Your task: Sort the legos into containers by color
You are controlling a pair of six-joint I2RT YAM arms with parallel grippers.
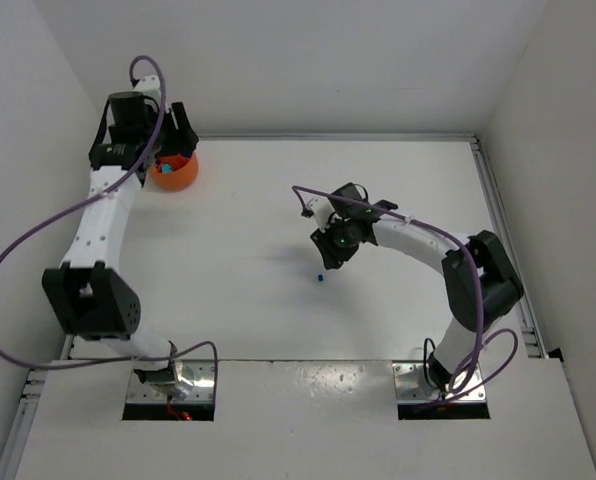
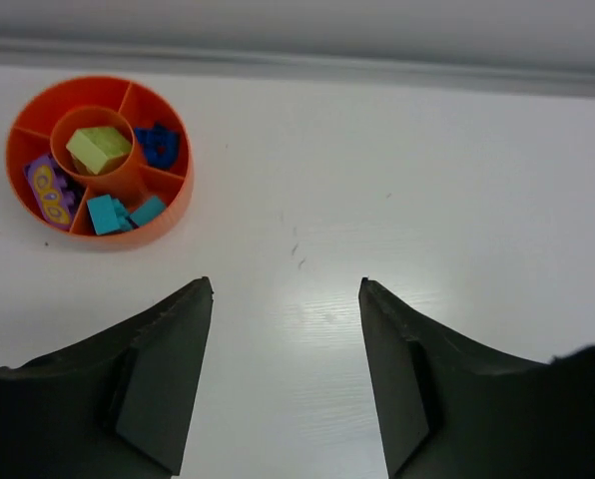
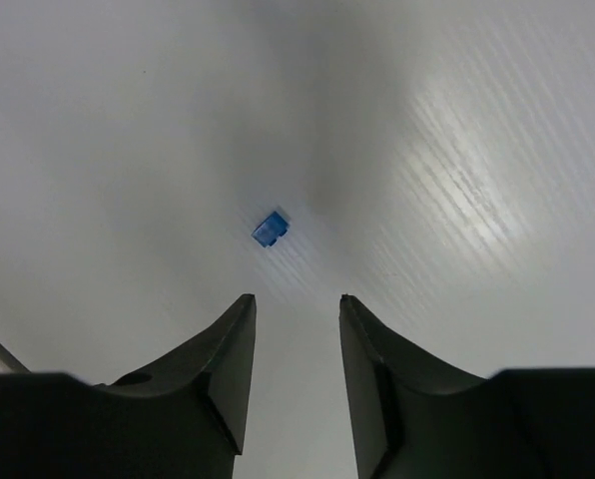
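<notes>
Near field, table [image 1: 258, 220], white and bare around the work. One loose blue piece [image 3: 270, 230] lies flat on it, middle of the table, a little right of centre. It is tiny from above and nothing touches it.

My right gripper [image 3: 297, 304] hangs over that spot, arm bent in from the right side. Its fingers stand apart with a narrow gap and nothing between them. In the wrist view the blue piece sits just past the fingertips, slightly left of the gap and clear of both. I cannot tell how high the tips are above the table.

Far field, left corner. My left arm is stretched out toward the back wall. My left gripper [image 2: 286, 289] is spread wide and holds nothing, with bare table showing between the fingers.

The bowl [image 2: 173, 195] stands ahead of it and off to the left, apart from both fingers. From above, the gripper head overlaps its far-left rim. Contents by compartment:
- round centre cup: lime piece [image 2: 98, 150]
- right of centre: blue pieces [image 2: 158, 145]
- front: teal pieces [image 2: 123, 213], two at least, touching
- left: purple piece [image 2: 48, 190] with yellow marks, leaning on the wall
</notes>
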